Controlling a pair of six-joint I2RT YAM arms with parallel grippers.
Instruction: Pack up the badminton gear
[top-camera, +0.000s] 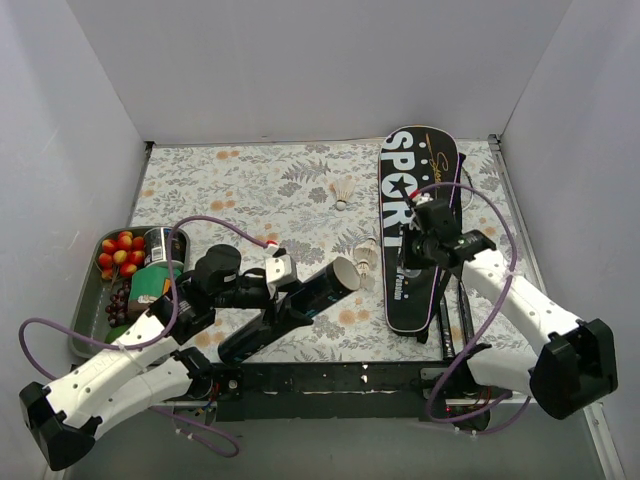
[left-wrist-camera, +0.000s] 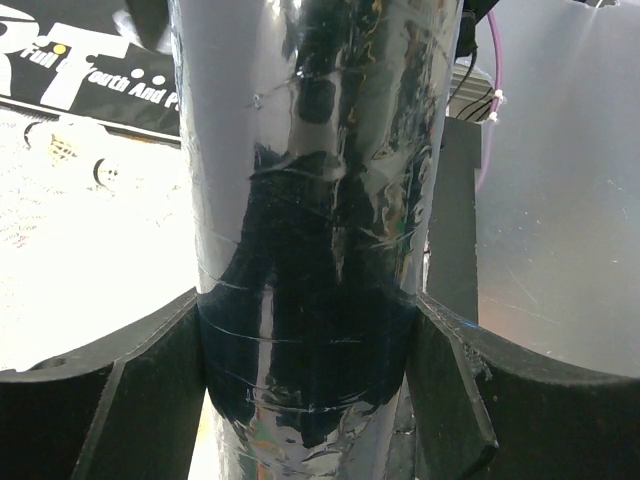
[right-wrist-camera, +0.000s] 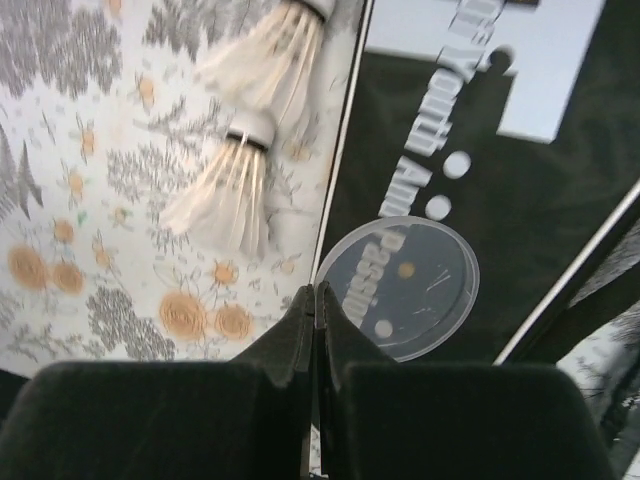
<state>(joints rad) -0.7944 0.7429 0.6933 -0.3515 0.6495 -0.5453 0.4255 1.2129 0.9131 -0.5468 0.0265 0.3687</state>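
Tube mouth and shuttlecocks are the pairing that the next move turns on. The shuttle tube (top-camera: 325, 287) lies on a slant, and the left gripper (top-camera: 285, 303) clamps it about its middle. In the left wrist view the two fingers (left-wrist-camera: 150, 380) press its glossy wall from either side. Beyond those fingers the tube's long axis runs away and to the right, ending in an open mouth.

Just past that mouth, two shuttlecocks lie on the floral cloth (top-camera: 250, 190). For the right gripper (right-wrist-camera: 316, 296) they lie ahead and to the left of the fingertips: the nearer shuttlecock (right-wrist-camera: 225, 195) close by, the farther shuttlecock (right-wrist-camera: 275, 60) just beyond it, both with feathers fanning back toward the fingers. A third shuttlecock (top-camera: 343, 190) sits well apart, farther up the cloth.

The right fingers are pressed tight together. Their tips meet the left rim of a clear lid (right-wrist-camera: 410, 290), which shows over the racket bag (top-camera: 420, 175), directly ahead and to their right. They pinch that rim.

The right arm is the nearer to the loose shuttlecocks. It reaches inward from its base, forearm angled left over the bag and wrist tipped down. The left arm stretches low and forward, wrist turned to the right across the tube. My judgement is that the left arm's part is to steady the tube while the shuttlecocks are loaded.
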